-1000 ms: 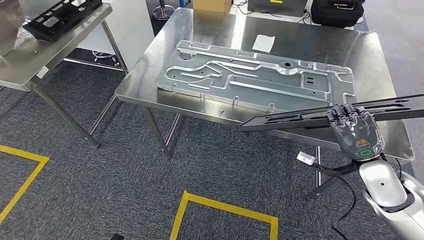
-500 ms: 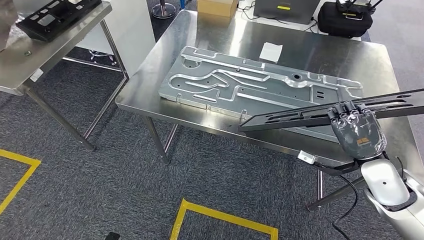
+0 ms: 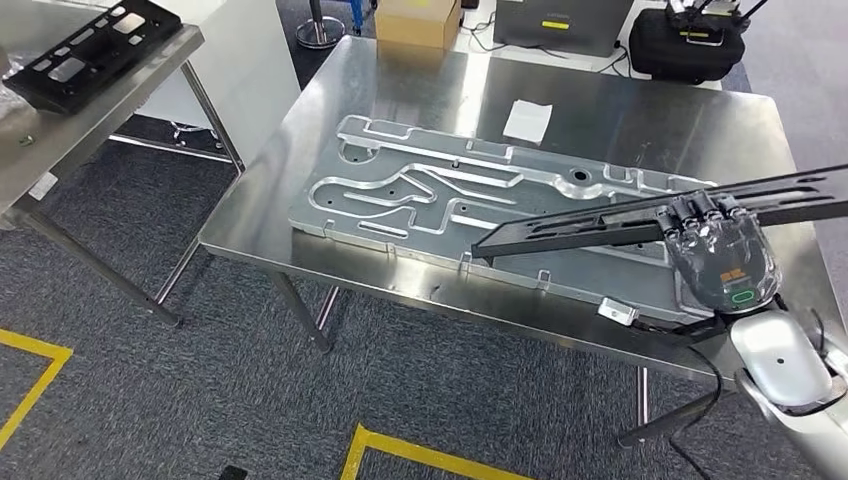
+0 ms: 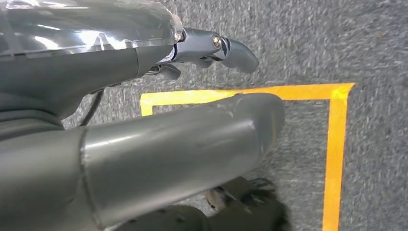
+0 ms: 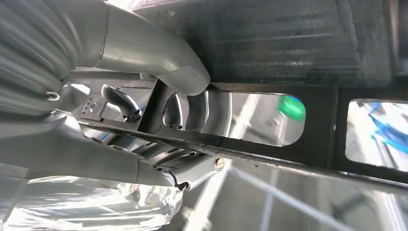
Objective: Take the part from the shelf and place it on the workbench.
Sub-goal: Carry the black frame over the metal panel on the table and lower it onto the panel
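Above the steel workbench (image 3: 300, 150) and its grey stamped panel (image 3: 440, 200), my right hand (image 3: 722, 255) grips the long black slotted part (image 3: 590, 225); my left hand (image 4: 144, 96) hangs empty, fingers loosely apart.

Cardboard box (image 3: 419, 22), black bag (image 3: 684, 44) beyond table; yellow floor tape (image 3: 440, 455).
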Action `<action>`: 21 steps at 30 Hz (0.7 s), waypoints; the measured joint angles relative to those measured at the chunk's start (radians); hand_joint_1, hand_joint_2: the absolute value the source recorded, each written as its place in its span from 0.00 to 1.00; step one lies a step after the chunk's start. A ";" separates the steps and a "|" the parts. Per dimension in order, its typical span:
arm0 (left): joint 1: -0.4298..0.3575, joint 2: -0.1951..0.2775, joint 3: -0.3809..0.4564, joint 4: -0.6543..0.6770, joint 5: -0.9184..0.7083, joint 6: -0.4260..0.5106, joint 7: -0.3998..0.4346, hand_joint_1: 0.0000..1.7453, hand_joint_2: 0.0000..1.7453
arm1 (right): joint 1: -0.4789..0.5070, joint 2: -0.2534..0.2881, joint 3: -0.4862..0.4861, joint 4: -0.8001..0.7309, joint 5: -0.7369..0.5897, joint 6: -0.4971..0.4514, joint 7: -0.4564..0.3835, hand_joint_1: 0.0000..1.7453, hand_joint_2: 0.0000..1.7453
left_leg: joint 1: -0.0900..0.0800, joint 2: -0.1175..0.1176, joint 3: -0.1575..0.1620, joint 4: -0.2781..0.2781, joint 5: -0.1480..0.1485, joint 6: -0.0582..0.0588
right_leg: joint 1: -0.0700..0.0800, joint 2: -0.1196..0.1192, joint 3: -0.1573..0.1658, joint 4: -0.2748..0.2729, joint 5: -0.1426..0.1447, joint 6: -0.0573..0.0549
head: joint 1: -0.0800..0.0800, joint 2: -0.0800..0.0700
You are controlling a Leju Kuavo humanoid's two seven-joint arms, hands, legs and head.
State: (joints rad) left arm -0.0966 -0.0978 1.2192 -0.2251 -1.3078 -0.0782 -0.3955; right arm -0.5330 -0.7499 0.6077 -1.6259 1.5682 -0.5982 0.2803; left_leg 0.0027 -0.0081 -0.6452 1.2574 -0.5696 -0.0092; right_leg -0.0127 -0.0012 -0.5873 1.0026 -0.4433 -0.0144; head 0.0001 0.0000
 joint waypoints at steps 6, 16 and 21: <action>0.005 0.001 0.000 0.000 -0.002 0.000 0.003 0.00 0.00 | 0.071 0.059 -0.169 -0.036 0.000 -0.035 -0.202 1.00 1.00 | -0.005 0.001 -0.031 -0.162 0.131 0.020 | 0.007 -0.001 0.083 0.001 -0.069 0.005 | 0.002 0.000; -0.009 0.000 -0.016 0.001 -0.014 -0.001 0.007 0.00 0.00 | 0.064 0.226 -0.259 0.123 0.000 -0.090 -0.232 1.00 1.00 | -0.003 -0.004 0.034 -0.253 0.161 0.057 | 0.000 0.001 -0.056 0.244 -0.164 0.051 | 0.012 0.000; -0.009 -0.002 -0.022 0.001 -0.014 0.003 0.018 0.00 0.00 | 0.059 0.289 -0.256 0.199 0.000 -0.091 -0.248 1.00 1.00 | -0.001 -0.011 0.075 -0.246 0.123 0.045 | -0.009 0.001 -0.071 0.113 -0.030 0.054 | 0.012 0.000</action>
State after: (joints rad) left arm -0.1055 -0.0998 1.1971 -0.2241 -1.3216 -0.0750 -0.3772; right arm -0.4737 -0.4606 0.3516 -1.4267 1.5682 -0.6894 0.0324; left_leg 0.0019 -0.0187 -0.5697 1.0112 -0.4463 0.0362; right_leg -0.0222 -0.0004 -0.6579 1.1160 -0.4738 0.0398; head 0.0121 0.0000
